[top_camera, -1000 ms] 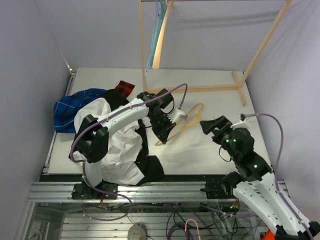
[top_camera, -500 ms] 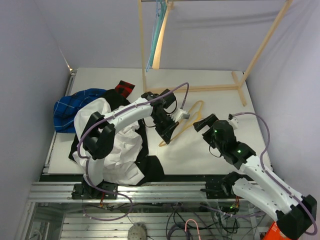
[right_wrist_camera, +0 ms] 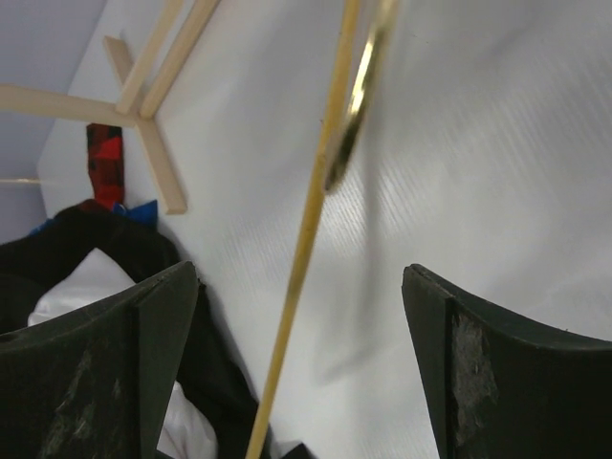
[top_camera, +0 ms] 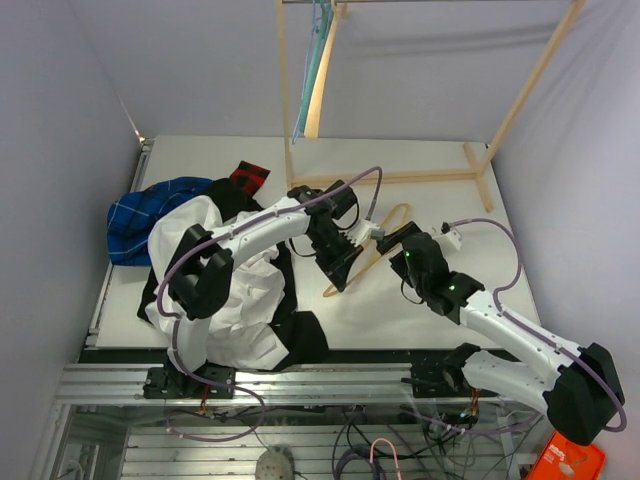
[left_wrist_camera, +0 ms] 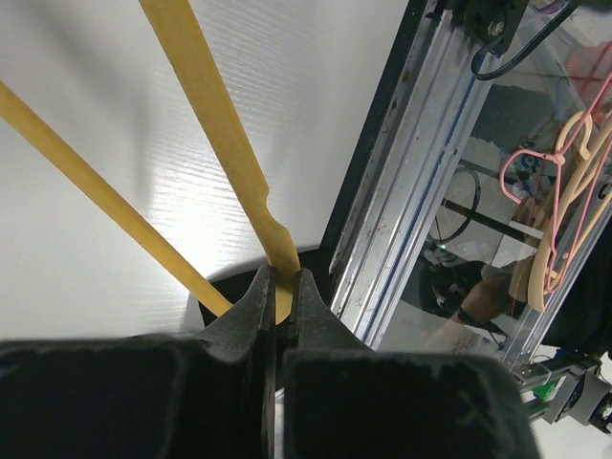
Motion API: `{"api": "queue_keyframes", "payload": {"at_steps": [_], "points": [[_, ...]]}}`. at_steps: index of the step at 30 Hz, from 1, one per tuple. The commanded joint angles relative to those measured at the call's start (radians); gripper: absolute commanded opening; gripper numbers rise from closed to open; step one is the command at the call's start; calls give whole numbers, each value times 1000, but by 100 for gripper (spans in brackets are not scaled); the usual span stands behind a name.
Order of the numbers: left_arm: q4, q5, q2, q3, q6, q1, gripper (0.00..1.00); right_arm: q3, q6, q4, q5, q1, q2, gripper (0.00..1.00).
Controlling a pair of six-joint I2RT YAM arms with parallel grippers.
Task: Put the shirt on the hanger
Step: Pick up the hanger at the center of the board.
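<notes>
Bright, even overhead light falls on the white table [top_camera: 430,170], with soft shadows under the arms. Just ahead of the left claw [left_wrist_camera: 278,292] lies a dark round shadow, with a pale glare patch beyond it. Ahead of the right claw [right_wrist_camera: 298,277], the yellow hanger [right_wrist_camera: 308,229] is blurred, its hook most of all.

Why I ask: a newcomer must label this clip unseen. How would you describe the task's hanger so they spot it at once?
On the white table, look near the middle, just right of the clothes pile. The hanger is the thin yellow triangle pinched in the left gripper. Its colour and place set it apart from the teal hanger, which hangs on the wooden rack behind.
</notes>
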Motion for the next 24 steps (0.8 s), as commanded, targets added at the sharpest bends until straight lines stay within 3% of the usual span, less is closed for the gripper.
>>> {"api": "queue_keyframes", "payload": {"at_steps": [1,2,4,6,7,8,10,11,12,13,19,24], "points": [[16,54,10,37,-13,-12,7,-10,36,89,34,6,29,85],[16,56,9,39,-15,-15,7,-9,39,97,27,6,47,82],[18,56,9,43,-19,-19,7,-8,36,124,9,8,71,66],[19,60,9,49,-21,-22,7,4,39,125,2,14,94,32],[19,62,10,53,-23,-22,7,11,40,114,2,17,101,7],[17,65,12,61,-22,-23,7,19,42,90,6,20,106,0],[-2,70,19,85,-12,-23,8,23,15,74,16,26,90,0],[-24,77,24,107,3,-24,23,24,-17,63,21,26,71,0],[-59,89,33,136,33,-25,45,28,-79,49,23,26,45,0],[-103,88,42,181,65,-26,95,32,-139,39,23,26,15,0],[-364,65,23,426,340,-15,95,48,-500,37,-99,25,-174,0],[-434,58,-104,445,507,24,95,68,-700,3,-358,24,-211,0]]}}
